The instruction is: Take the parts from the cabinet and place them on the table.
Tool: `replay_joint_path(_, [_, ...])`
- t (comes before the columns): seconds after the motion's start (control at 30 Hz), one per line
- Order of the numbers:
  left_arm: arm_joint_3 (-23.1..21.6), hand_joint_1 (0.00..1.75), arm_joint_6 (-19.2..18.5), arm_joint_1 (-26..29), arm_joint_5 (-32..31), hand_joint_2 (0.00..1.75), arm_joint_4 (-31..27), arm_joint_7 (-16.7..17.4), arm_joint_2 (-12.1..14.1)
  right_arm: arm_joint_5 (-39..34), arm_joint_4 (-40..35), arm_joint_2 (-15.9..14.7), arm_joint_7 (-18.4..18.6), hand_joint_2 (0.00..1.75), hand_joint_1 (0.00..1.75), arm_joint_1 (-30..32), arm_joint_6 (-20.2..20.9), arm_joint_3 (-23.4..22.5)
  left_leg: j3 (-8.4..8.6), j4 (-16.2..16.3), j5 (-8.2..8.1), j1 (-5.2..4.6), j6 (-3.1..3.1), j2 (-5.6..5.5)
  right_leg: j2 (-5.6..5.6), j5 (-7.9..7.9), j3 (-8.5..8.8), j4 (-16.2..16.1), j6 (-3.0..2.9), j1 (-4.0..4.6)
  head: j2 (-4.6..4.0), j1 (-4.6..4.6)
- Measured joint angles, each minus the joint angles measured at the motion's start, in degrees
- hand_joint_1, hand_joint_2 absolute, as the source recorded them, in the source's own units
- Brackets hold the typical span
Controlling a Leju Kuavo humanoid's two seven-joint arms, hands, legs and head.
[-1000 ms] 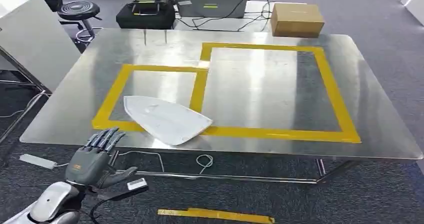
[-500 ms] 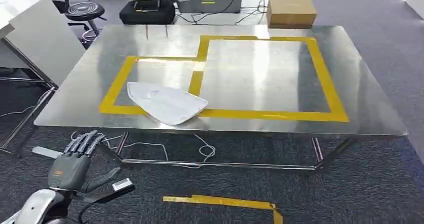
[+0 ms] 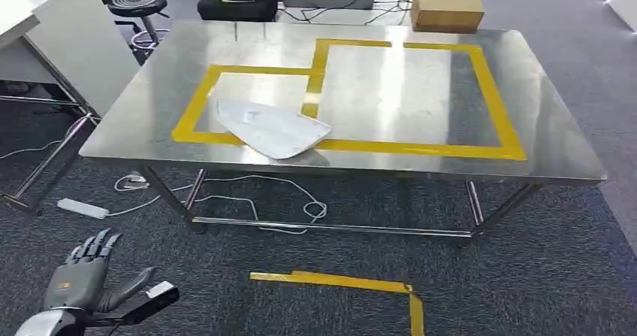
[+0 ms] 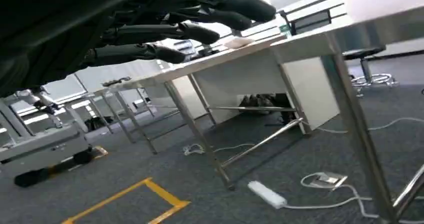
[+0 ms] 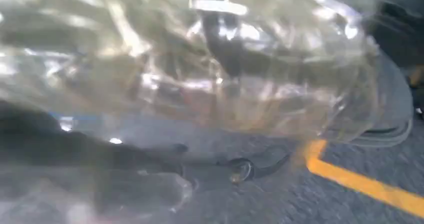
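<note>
Left hand (image 3: 84, 280) empty with fingers spread, right hand's state unclear behind clear plastic (image 5: 200, 58)

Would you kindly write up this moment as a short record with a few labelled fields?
table: steel table marked with yellow tape rectangles
part: flat white part on the table, lying across the tape of the smaller rectangle, near the front edge
left hand: left hand low over the carpet, short of the table, holding nothing, fingers apart
right hand: view blurred by something clear and shiny close to the camera; state unclear
floor: power strip, loose cables
</note>
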Motion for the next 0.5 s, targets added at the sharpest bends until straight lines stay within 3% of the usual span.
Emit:
replay_joint_path(0.07, [-0.20,0.00,-1.32,0.14,1.68,0.00,0.67,0.84,-0.24,-0.59,-0.42,-0.11,0.50,0.00,0.00,0.01,-0.42,0.07,-1.80,0.04,1.50,-0.08,0.04,0.01,0.10,-6.23,-1.73,8.37,0.34,-0.09,0.02,0.20])
replay_joint_path(0.1, [-0.28,0.00,-1.67,0.25,2.39,0.00,1.18,1.29,-0.44,-0.88,-0.66,-0.22,0.50,0.00,0.00,0.01,-0.66,0.11,-2.95,0.17,2.34,-0.11,0.02,0.05,0.10,-7.13,-2.16,12.02,0.42,-0.10,0.00,0.22])
replay_joint_path(0.13, [-0.42,0.00,-1.74,0.32,3.18,0.00,1.93,1.75,-0.68,-1.25,-0.90,-0.33,0.50,0.00,0.00,0.06,-1.03,0.17,-4.03,0.20,3.14,-0.11,-0.09,0.05,0.10,-5.83,-1.57,13.50,0.46,-0.11,0.02,0.20])
replay_joint_path(0.17, [-0.88,0.00,-1.74,0.31,4.40,0.00,2.98,2.21,-1.03,-1.70,-1.12,-0.44,0.50,0.00,0.00,0.13,-1.44,0.28,-5.01,0.25,3.91,-0.11,-0.21,0.08,0.10,-3.31,0.15,12.58,0.49,-0.13,0.02,0.18])
replay_joint_path(0.2, [-1.31,0.00,-1.74,0.32,5.58,0.00,3.92,2.61,-1.42,-2.12,-1.34,-0.70,0.50,0.00,0.00,0.20,-1.77,0.31,-5.88,0.34,4.53,-0.09,-0.35,0.08,0.10,-0.85,2.77,9.82,0.51,-0.15,0.02,0.20])
replay_joint_path(0.23, [-1.68,0.00,-1.71,0.36,6.76,0.00,4.84,3.02,-1.90,-2.67,-1.60,-0.88,0.52,0.00,0.00,0.27,-2.17,0.33,-6.63,0.44,5.14,-0.07,-0.53,0.07,0.10,0.58,6.28,5.30,0.45,-0.19,0.02,0.20])
replay_joint_path(0.3, [-2.69,0.00,-1.67,0.34,10.26,0.00,6.95,4.29,-2.65,-3.94,-2.34,-1.42,0.52,0.00,0.00,0.29,-3.19,0.42,-7.41,1.14,6.15,-0.43,-1.06,-0.01,0.30,-1.22,15.65,-7.32,0.13,-0.15,0.02,0.28])
replay_joint_path(0.33, [-3.00,0.00,-1.65,0.36,11.90,0.00,8.05,4.77,-2.97,-4.61,-2.58,-1.60,0.50,0.00,0.00,0.31,-3.50,0.50,-7.80,1.31,6.96,-0.50,-1.34,0.04,0.37,-2.61,15.91,-9.39,-0.35,-0.18,0.04,0.09])
replay_joint_path(0.4, [-3.65,0.00,-1.41,0.41,15.21,0.00,10.29,5.55,-3.50,-6.14,-3.26,-1.83,0.35,0.00,0.00,0.55,-4.37,0.85,-8.03,1.10,8.07,-0.39,-1.85,0.01,0.37,-2.26,14.98,-8.49,-0.96,0.05,0.02,0.09])
replay_joint_path(0.43, [-4.15,0.00,-1.28,0.62,16.20,0.00,11.49,5.77,-3.63,-6.75,-3.61,-1.88,0.35,0.00,0.00,0.85,-4.59,1.07,-8.25,1.17,8.35,-0.32,-2.17,-0.11,0.19,-1.56,14.41,-8.53,-1.69,-0.31,0.00,0.15])
replay_joint_path(0.47, [-4.46,0.00,-1.21,0.86,16.66,0.00,12.35,5.77,-3.87,-7.12,-3.78,-2.12,0.37,0.00,0.00,0.86,-4.76,1.22,-8.63,1.93,6.00,-0.12,-2.61,-0.20,-0.06,-1.08,13.81,-8.35,-2.14,-0.30,0.02,0.00])
replay_joint_path(0.5, [-4.66,0.00,-1.21,1.04,16.95,0.00,13.03,5.90,-4.02,-7.37,-4.05,-2.19,0.52,0.00,0.00,1.12,-4.87,1.33,-9.30,4.62,1.73,0.01,-2.97,-0.21,-0.22,-0.42,12.98,-8.25,-2.66,-0.24,0.00,-0.11])
